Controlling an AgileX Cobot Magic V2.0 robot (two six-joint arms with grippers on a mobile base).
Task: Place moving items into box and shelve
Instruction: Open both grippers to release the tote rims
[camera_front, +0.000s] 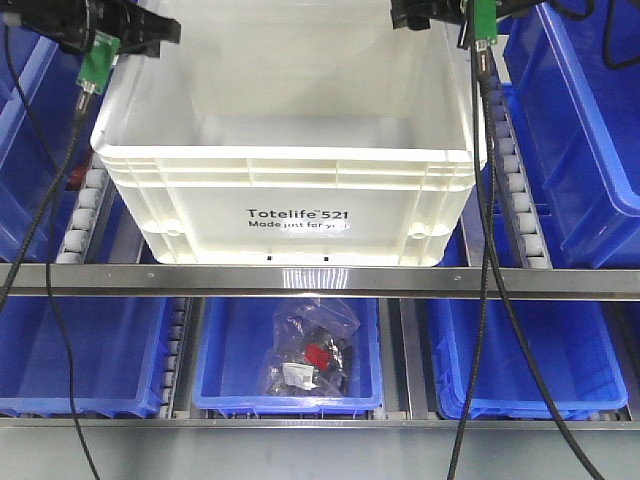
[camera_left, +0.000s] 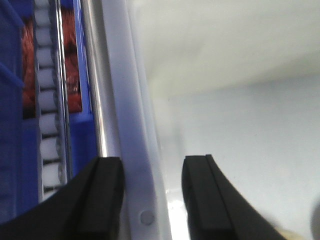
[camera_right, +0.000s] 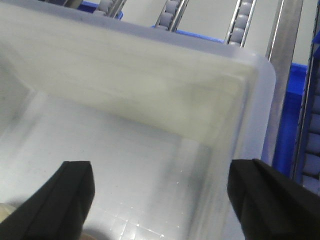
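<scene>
Straddling the box's (camera_left: 131, 150) left rim, the left gripper (camera_left: 152, 197) has one finger outside and one inside the wall, the jaws partly apart; whether the pads press the rim is hard to tell. The white box (camera_front: 290, 170) sits on the roller shelf (camera_front: 85, 215) between blue bins (camera_front: 575, 120). On the right, the right gripper (camera_right: 160, 192) hangs spread wide over the crate's corner, holding nothing. Moving items are barely visible, cut off at the frame edges.

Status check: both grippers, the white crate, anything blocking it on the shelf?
Left gripper open, straddling crate side rim. Right gripper open wide across opposite wall. Crate sits on roller lane, metal rail in front. No blockage seen.
</scene>
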